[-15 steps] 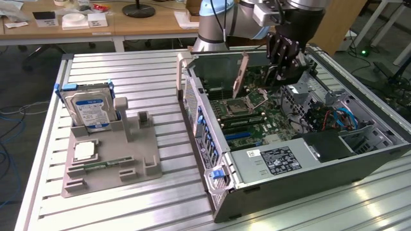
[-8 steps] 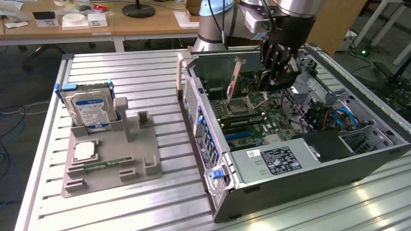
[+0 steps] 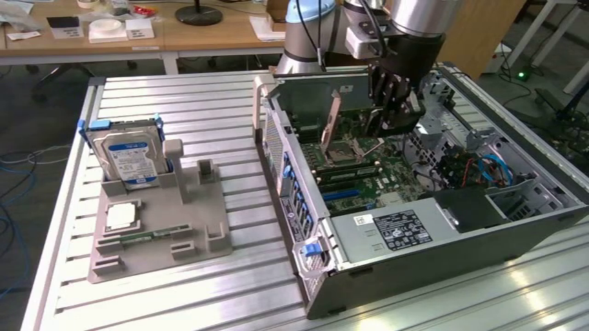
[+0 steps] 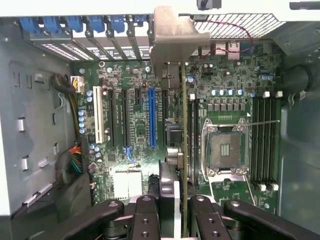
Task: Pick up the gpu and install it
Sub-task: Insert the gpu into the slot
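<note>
My gripper reaches down into the open computer case and is shut on the gpu, a thin card held on edge above the motherboard. In the wrist view the gpu runs as a slim line from between my black fingers, with its beige metal bracket by the case's rear slot openings. The gripper grips the card's near end. The card lies along the board between the blue expansion slot and the CPU socket. Whether its edge touches a slot I cannot tell.
A grey fixture on the slatted metal table holds a silver hard drive with a blue label, a small chip and a green memory stick. Blue cables and drive bays fill the case's right end. Wooden desks stand behind.
</note>
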Controlling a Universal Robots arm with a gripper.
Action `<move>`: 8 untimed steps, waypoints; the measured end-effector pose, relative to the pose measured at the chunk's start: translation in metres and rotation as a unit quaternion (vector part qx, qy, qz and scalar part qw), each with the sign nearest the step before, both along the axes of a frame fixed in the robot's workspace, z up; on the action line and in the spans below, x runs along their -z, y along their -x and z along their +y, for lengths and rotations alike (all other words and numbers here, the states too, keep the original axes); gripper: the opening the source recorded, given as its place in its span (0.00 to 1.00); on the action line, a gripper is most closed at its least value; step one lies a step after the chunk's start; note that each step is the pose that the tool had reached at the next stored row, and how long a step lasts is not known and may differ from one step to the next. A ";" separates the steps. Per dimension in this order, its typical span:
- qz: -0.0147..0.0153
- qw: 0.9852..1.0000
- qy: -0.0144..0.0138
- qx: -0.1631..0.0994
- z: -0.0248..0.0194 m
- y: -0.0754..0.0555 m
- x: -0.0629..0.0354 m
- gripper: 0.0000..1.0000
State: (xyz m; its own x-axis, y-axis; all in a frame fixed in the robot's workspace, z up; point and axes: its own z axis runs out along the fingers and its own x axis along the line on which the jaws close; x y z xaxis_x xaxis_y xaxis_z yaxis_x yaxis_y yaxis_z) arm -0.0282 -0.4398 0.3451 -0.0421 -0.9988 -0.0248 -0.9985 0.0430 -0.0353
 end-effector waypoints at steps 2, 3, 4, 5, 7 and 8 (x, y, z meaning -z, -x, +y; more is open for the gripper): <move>0.000 1.000 0.000 0.000 -0.0001 0.000 0.0036 0.28; 0.000 1.000 0.000 0.000 -0.0007 0.000 0.0054 0.28; 0.000 1.000 0.000 0.000 -0.0017 0.000 0.0072 0.28; 0.000 1.000 0.000 0.000 -0.0024 0.000 0.0091 0.28; 0.000 1.000 0.000 0.000 -0.0025 0.000 0.0103 0.28; 0.000 1.000 0.000 0.000 -0.0026 0.000 0.0104 0.28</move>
State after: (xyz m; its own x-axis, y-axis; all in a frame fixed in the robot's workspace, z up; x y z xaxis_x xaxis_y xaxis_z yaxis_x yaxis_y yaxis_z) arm -0.0284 -0.4424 0.3347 -0.0422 -0.9988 -0.0244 -0.9985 0.0430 -0.0346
